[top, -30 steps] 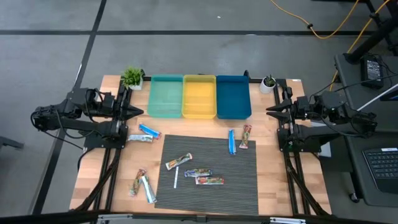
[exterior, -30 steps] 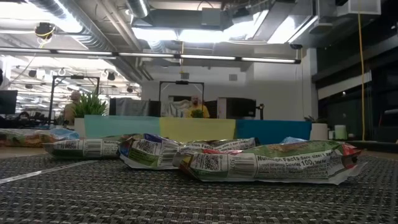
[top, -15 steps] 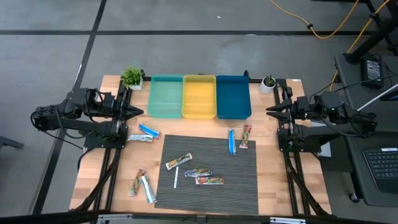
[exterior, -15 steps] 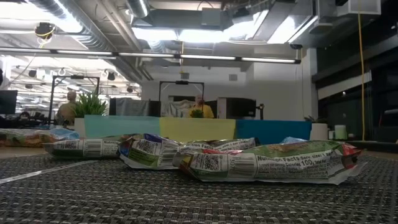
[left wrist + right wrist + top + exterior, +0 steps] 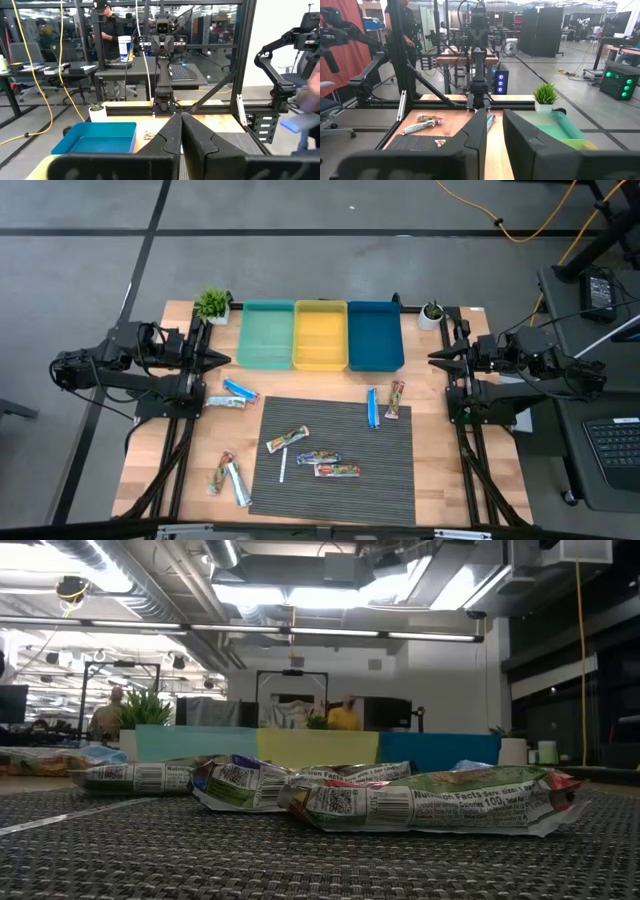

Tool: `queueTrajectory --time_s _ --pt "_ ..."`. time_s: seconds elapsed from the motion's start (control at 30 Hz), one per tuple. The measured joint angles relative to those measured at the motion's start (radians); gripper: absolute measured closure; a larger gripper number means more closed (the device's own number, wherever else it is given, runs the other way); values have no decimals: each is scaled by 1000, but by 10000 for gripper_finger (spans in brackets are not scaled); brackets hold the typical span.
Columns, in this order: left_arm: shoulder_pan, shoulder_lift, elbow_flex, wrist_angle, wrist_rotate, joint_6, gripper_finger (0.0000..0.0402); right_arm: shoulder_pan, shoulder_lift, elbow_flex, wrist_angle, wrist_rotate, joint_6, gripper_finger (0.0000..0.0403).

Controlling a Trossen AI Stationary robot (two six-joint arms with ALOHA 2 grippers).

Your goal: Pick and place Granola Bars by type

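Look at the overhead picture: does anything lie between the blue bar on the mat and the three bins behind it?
Nothing visible does. The blue bar lies on the mat beside a multicoloured bar, with only bare wood between it and the bins.

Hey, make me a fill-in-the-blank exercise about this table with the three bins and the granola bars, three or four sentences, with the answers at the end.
1. Of the three plastic bins at the table's far edge, the one between the teal bin and the dark blue bin is coloured ____.
2. The thin white stick lies on the dark ribbed ____.
3. The number of wrapped granola bars already inside the bins is ____.
4. The left gripper, raised at the table's left edge, has its fingers ____.

Missing words: yellow; mat; zero; shut
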State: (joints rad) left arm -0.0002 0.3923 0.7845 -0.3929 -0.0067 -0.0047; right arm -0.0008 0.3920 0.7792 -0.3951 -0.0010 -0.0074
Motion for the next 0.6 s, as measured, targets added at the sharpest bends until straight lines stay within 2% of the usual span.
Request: queueTrajectory --time_s 0.6 --pt "0 0 -1 14 0 0 396 0 0 0 18 0 2 336"
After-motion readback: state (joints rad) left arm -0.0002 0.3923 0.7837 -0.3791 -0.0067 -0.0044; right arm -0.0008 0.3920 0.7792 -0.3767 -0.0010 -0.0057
